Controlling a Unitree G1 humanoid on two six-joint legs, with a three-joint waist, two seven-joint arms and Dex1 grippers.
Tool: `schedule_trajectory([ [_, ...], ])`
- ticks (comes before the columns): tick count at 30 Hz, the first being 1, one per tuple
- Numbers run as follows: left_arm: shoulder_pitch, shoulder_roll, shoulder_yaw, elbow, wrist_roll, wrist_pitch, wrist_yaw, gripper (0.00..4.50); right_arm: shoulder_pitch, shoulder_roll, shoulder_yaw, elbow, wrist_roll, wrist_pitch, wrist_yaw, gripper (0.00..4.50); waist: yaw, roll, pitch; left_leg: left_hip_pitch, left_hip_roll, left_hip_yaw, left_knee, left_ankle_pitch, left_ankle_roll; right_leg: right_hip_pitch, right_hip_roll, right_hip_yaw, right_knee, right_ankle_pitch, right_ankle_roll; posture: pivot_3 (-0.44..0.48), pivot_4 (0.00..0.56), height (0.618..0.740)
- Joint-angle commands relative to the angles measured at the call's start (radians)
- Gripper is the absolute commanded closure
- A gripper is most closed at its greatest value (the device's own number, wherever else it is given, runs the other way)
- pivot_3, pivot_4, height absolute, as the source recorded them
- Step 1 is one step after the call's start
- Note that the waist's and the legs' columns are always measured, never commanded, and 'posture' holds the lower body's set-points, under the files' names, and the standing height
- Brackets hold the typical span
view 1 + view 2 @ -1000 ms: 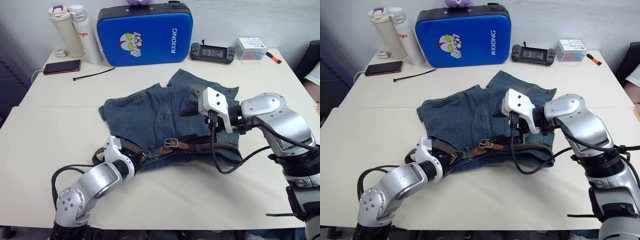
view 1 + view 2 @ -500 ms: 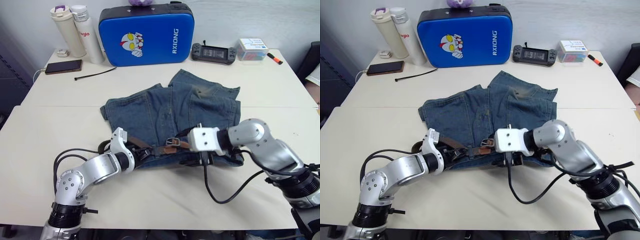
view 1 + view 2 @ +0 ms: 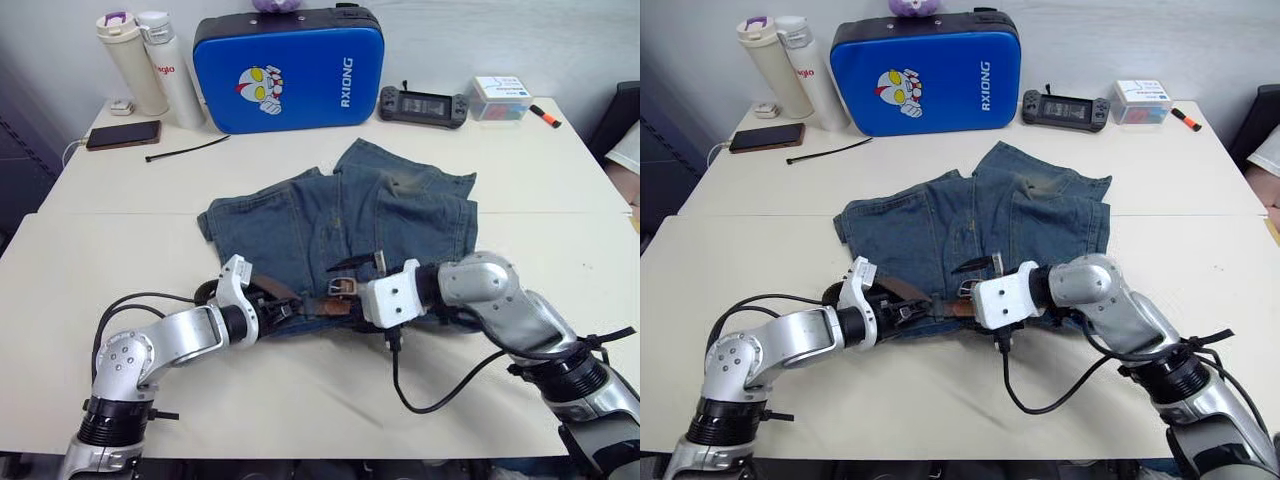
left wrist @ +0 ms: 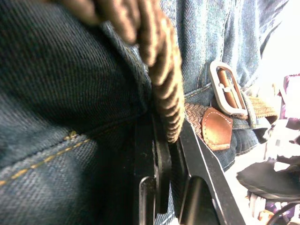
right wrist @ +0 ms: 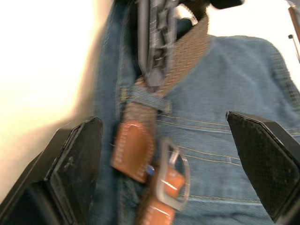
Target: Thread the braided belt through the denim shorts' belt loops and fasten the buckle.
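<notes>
At lower centre, the braided belt is pinched by the left tool while the right tool, spread wide, is poised over the buckle; fastening likely comes next.

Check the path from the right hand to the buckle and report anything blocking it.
Nothing visible blocks it. The right hand is open, its fingers spread on either side of the buckle, which lies on the shorts with only open space before it. The left hand grips the belt farther along, clear of the path.
</notes>
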Motion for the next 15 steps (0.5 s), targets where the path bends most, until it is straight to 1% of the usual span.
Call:
schedule_trajectory([
  [1, 0.019, 0.034, 0.018, -0.013, 0.006, 0.033, -0.050, 3.02, -0.025, -0.025, -0.072, -0.080, 0.121, 0.102, 0.059, 0.00, 0.000, 0.000, 0.000, 0.000, 0.000, -0.001, 0.000, 0.000, 0.000, 0.000, 0.000, 0.000, 0.000, 0.000, 0.000, 0.000, 0.150, 0.677],
  [2, 0.022, 0.053, 0.025, -0.025, 0.006, 0.043, -0.073, 2.80, -0.032, -0.026, -0.082, -0.091, 0.147, 0.132, 0.069, 0.00, 0.000, 0.000, 0.000, 0.000, 0.000, -0.001, 0.000, 0.000, 0.000, 0.000, 0.000, 0.000, 0.000, 0.000, 0.000, 0.000, 0.150, 0.677],
  [3, 0.026, 0.075, 0.031, -0.039, 0.006, 0.055, -0.100, 2.24, -0.037, -0.026, -0.093, -0.099, 0.171, 0.161, 0.076, 0.00, -0.001, 0.000, 0.000, 0.000, 0.000, -0.001, 0.000, 0.000, 0.000, 0.000, 0.000, 0.000, 0.000, 0.000, 0.000, 0.000, 0.150, 0.677],
  [4, 0.033, 0.102, 0.043, -0.052, 0.006, 0.063, -0.128, 1.90, -0.039, -0.029, -0.098, -0.102, 0.179, 0.175, 0.081, 0.00, -0.004, 0.000, 0.000, 0.000, 0.001, -0.001, 0.000, 0.000, 0.000, 0.000, 0.000, 0.000, -0.001, 0.000, 0.000, 0.000, 0.150, 0.677],
  [6, 0.048, 0.181, 0.064, -0.072, 0.006, 0.089, -0.205, 1.08, -0.046, -0.035, -0.105, -0.108, 0.197, 0.202, 0.092, 0.00, -0.011, 0.000, 0.000, 0.000, 0.001, -0.001, -0.002, 0.000, 0.000, -0.001, 0.001, 0.001, -0.001, 0.000, -0.001, 0.000, 0.150, 0.677],
  [8, 0.068, 0.285, 0.098, -0.084, 0.006, 0.121, -0.312, 0.15, -0.054, -0.041, -0.112, -0.114, 0.217, 0.230, 0.104, 0.00, -0.015, 0.000, 0.000, 0.001, 0.001, -0.002, -0.004, 0.000, -0.001, -0.001, 0.001, 0.001, -0.001, -0.001, -0.001, 0.000, 0.150, 0.677],
  [9, 0.084, 0.357, 0.116, -0.090, 0.006, 0.149, -0.387, 0.02, -0.059, -0.043, -0.114, -0.116, 0.224, 0.242, 0.111, 0.00, -0.019, 0.000, 0.000, 0.001, 0.001, -0.002, -0.005, 0.000, -0.001, -0.001, 0.001, 0.001, -0.001, -0.001, -0.001, 0.000, 0.150, 0.677],
  [12, 0.127, 0.569, 0.176, -0.098, 0.006, 0.220, -0.602, 0.02, -0.070, -0.051, -0.112, -0.120, 0.241, 0.271, 0.134, 0.00, -0.026, 0.001, 0.000, 0.002, 0.001, -0.002, -0.008, 0.001, -0.001, -0.002, 0.001, 0.001, -0.002, -0.001, -0.002, 0.000, 0.150, 0.677],
  [15, 0.126, 0.726, 0.185, -0.112, 0.006, 0.256, -0.728, 0.02, -0.079, -0.053, -0.110, -0.121, 0.252, 0.294, 0.144, 0.00, -0.025, 0.002, 0.001, 0.002, 0.000, -0.002, -0.010, 0.001, -0.002, -0.002, 0.000, 0.001, -0.002, -0.001, -0.002, 0.000, 0.150, 0.677],
])
